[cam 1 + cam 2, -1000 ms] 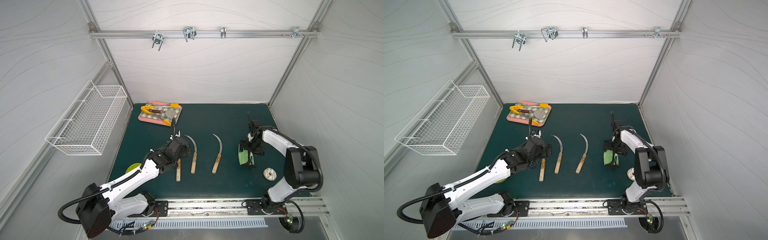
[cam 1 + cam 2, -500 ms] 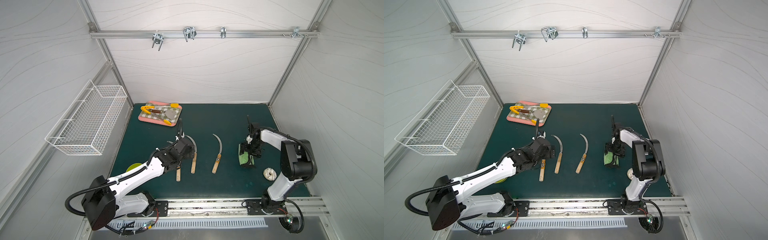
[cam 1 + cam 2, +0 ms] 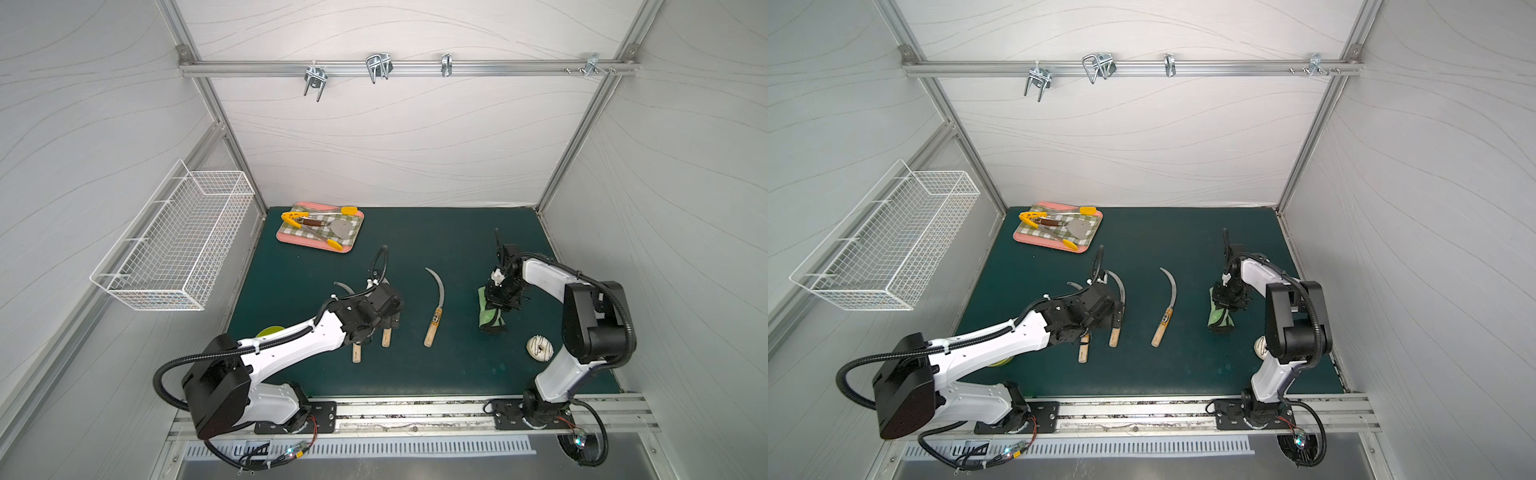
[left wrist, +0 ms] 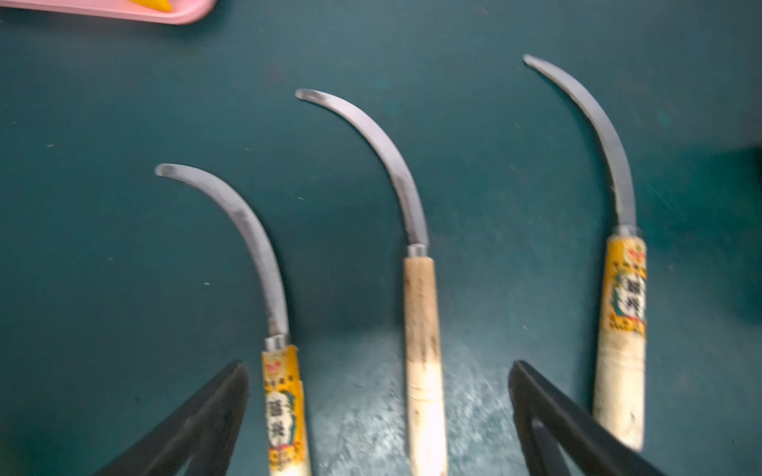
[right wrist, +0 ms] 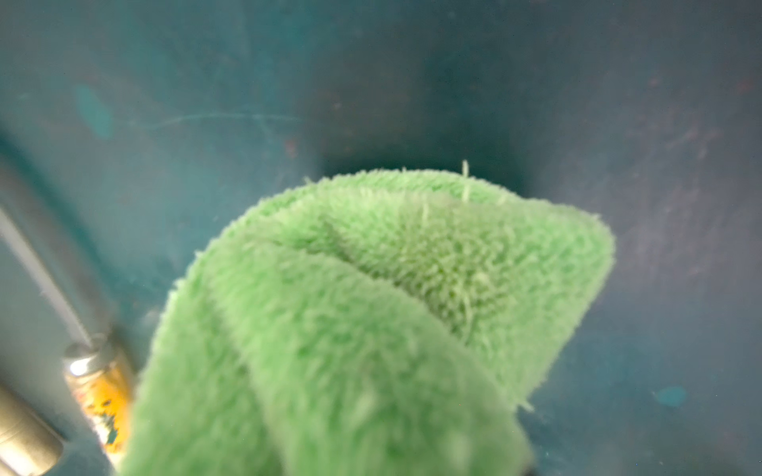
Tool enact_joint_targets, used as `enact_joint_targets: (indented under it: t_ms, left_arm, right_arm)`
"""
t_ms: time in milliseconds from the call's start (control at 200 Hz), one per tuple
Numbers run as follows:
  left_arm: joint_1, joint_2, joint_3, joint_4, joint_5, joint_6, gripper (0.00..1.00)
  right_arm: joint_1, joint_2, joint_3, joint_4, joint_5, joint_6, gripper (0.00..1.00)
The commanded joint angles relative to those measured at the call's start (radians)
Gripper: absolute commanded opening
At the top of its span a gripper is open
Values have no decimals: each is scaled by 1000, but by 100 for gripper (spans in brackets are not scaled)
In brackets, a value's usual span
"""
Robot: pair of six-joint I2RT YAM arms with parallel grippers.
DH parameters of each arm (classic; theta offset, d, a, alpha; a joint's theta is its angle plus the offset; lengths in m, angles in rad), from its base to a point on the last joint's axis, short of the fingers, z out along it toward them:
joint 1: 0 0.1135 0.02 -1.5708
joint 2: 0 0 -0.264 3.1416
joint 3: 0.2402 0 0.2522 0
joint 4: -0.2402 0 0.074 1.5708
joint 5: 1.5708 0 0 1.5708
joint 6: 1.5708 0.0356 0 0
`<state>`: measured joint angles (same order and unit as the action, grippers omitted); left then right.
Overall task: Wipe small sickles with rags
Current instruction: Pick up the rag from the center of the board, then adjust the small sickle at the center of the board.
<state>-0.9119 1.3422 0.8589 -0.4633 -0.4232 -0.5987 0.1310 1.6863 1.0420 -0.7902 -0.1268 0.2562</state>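
Three small sickles lie side by side on the green mat, blades pointing to the back. In both top views the right one [image 3: 436, 307] [image 3: 1167, 307] lies in the open. My left arm covers most of the middle one [image 3: 386, 338] and the left one [image 3: 356, 353]. My left gripper [image 3: 392, 320] [image 4: 377, 366] hangs open well above the mat. Its fingers [image 4: 214, 412] straddle the handles of the left sickle [image 4: 264, 263] and the bare-handled middle sickle [image 4: 420, 309]. The labelled third sickle [image 4: 622, 288] lies outside them. My right gripper [image 3: 496, 303] is shut on the green rag [image 3: 490, 322] [image 5: 371, 309], which bunches up and hides its fingers.
A pink tray [image 3: 353, 245] with yellow-tipped tongs and a spatula sits at the back left. A wire basket [image 3: 174, 245] hangs on the left wall. A white doughnut-shaped item [image 3: 540, 348] lies beside the right arm's base. A yellow-green disc [image 3: 270, 331] peeks from under the left arm.
My right gripper has closed on the rag, pinching it into a fold. My left arm has shifted right, from over the left sickle toward the middle one, still open.
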Motion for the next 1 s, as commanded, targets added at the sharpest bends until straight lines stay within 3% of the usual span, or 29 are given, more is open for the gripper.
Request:
enact_joint_targets:
  t_ms: [0,335,510,760,930,996]
  left_arm:
    - [-48,46,65,-19,44,-21,100]
    - [-141,245,166,25,255,17,100]
    - [-160,339,210,31,297,32,99]
    - [-169,414,268,48,359,53,80]
    - [-170,465,299,32,371,57,75]
    - [-170,482,316,23,371,61,67]
  right_arm:
    - [-4,-66,28,-59,-36,-13,18]
    - [-8,-165,76,-117,-43,-21,16]
    - [-22,-198,102,-130,-67,-21,16]
    - [-29,-204,108,-127,-80,-19,16]
    - [-30,-207,108,-123,-87,-20,16]
    - [-31,-210,107,-120,-89,-20,16]
